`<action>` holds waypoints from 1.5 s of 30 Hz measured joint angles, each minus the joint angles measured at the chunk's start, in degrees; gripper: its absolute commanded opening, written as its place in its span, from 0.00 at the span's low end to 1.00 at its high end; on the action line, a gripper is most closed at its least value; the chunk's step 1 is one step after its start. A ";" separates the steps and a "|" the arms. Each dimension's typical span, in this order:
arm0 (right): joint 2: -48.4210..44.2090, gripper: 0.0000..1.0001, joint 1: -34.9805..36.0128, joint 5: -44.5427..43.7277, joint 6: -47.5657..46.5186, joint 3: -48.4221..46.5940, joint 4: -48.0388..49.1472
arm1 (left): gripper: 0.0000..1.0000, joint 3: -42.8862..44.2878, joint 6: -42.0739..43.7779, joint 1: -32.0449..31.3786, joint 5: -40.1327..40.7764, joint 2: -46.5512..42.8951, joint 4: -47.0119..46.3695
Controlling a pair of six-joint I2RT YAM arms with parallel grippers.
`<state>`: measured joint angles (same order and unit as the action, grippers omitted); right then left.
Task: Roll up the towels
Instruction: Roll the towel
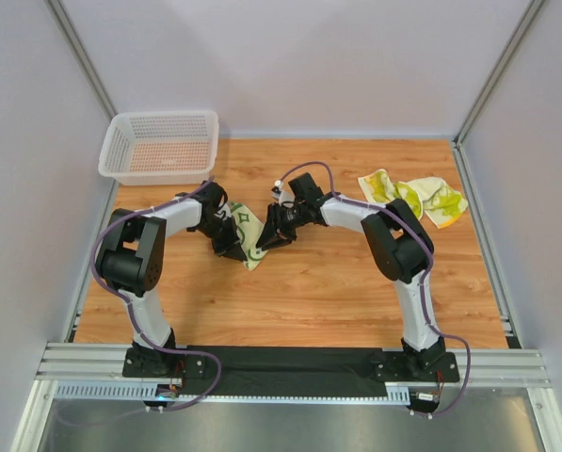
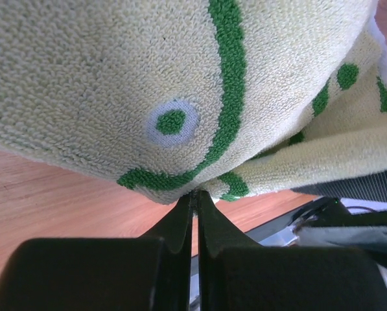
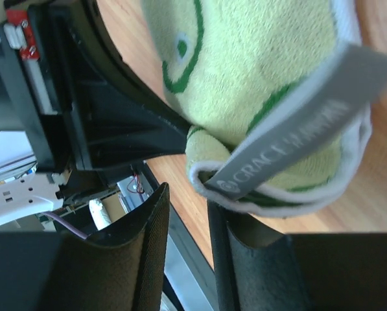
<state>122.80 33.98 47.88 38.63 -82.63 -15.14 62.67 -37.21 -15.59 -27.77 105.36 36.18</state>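
Note:
A lime-yellow towel [image 1: 249,240] with green squiggles hangs off the wood between my two grippers at mid-table. My left gripper [image 1: 231,241] is shut, its tips [image 2: 194,194] pinching the lower fold of that towel [image 2: 115,78]. From the right, my right gripper [image 1: 273,235] comes up to the same towel [image 3: 245,65]. Its jaws [image 3: 187,194] stand narrowly open with wood and the table's near edge showing between them. The towel's hemmed corner and grey label [image 3: 290,139] sit just beyond the right finger. Two more towels [image 1: 384,185] [image 1: 436,200] lie crumpled at the back right.
A white mesh basket [image 1: 163,115] stands at the back left corner. Grey walls enclose the wooden table [image 1: 309,292] on three sides. A black strip and metal rail [image 1: 290,363] run along the near edge by the arm bases.

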 measured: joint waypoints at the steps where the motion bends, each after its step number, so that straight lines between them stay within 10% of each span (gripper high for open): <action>1: 0.87 0.30 -0.04 0.31 0.66 -0.33 0.79 | 0.00 0.33 0.33 0.00 0.02 0.24 0.33; 21: 4.50 0.19 -5.31 -2.73 3.54 -0.87 4.76 | 0.01 4.11 3.32 0.00 1.36 1.75 4.00; 30: 4.55 0.17 -5.18 -4.07 0.63 -0.46 3.06 | 0.36 8.31 4.50 0.00 4.63 2.23 7.45; 37: 4.55 0.16 -5.16 -5.11 -1.97 -1.79 -0.66 | 0.36 14.36 7.50 -0.81 15.08 0.42 12.46; 45: 4.55 0.15 -5.16 -6.47 -3.65 -3.17 -4.15 | 0.34 13.84 15.23 -13.46 23.71 -10.36 10.71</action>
<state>127.35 28.82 41.41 34.98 -85.80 -19.29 76.51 -21.98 -29.06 -4.05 95.00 46.89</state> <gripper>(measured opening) 0.153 0.335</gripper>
